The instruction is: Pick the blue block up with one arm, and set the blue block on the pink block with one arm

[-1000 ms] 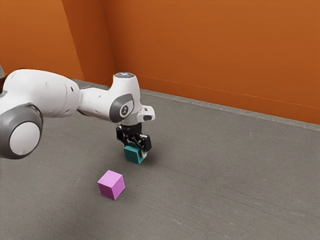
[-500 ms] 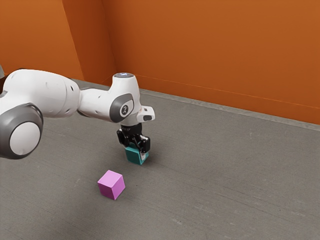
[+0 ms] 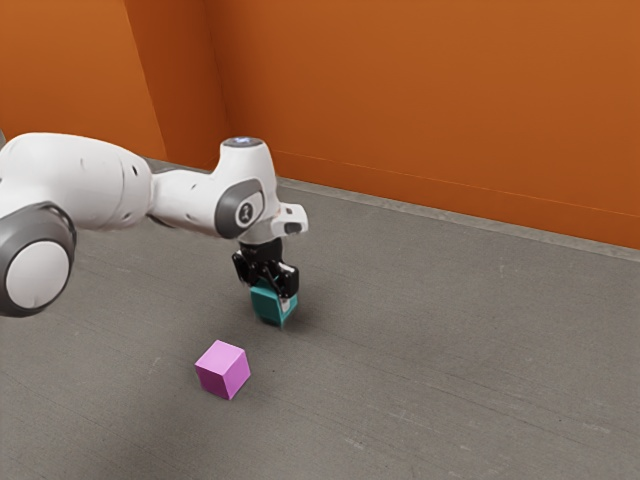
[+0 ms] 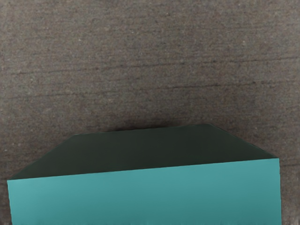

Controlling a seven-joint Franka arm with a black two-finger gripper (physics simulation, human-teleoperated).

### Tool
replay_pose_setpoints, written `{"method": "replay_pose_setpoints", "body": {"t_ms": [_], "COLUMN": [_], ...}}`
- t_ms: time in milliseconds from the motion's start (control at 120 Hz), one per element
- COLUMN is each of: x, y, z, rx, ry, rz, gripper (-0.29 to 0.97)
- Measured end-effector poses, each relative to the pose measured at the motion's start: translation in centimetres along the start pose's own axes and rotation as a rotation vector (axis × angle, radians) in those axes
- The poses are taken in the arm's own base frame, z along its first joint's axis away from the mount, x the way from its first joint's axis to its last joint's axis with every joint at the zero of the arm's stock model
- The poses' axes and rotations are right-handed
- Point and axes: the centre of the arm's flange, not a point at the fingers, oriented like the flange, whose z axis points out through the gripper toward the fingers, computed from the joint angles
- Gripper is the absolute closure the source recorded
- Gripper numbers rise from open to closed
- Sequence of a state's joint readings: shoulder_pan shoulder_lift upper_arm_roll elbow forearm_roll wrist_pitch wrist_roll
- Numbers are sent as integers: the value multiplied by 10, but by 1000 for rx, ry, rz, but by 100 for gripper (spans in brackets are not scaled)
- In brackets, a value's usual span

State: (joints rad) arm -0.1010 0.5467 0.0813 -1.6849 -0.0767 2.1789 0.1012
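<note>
Near the middle of the grey bench (image 3: pixel 450 330), exterior view: the black gripper (image 3: pixel 272 290) grasps the blue block (image 3: pixel 270 307) from two sides. It is possibly just off the surface, which is hard to judge. The pink block (image 3: pixel 222 369) stands apart, nearer the camera. Wrist view: the teal-blue block sits directly under the hand — bare bench beyond.

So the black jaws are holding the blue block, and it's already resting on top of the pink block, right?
Not quite. The jaws do hold the blue block, but it isn't on the pink block: the exterior view shows the pink block lying apart on the grey floor, nearer the camera, with nothing on top.
</note>
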Motion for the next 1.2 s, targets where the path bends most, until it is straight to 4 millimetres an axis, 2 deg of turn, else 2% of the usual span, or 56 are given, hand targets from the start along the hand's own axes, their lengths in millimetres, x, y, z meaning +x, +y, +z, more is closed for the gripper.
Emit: {"method": "replay_pose_setpoints", "body": {"t_ms": [75,142,300,442,558,708,758,1000,1200], "x": [-5,-19,-64,-106,-142,-165,-169,-189,-190], "y": [0,1,9,29,39,46,45,37,37], "z": [-11,-28,-79,-104,-102,-85,-81,-89,-89], "rx": [-1,-4,-14,-18,-11,2,4,7,8], "ry": [11,23,71,91,80,50,44,66,73], "rz": [0,-1,4,28,37,37,29,-14,-33], "gripper": [29,29,28,28,28,28,29,32,33]}}
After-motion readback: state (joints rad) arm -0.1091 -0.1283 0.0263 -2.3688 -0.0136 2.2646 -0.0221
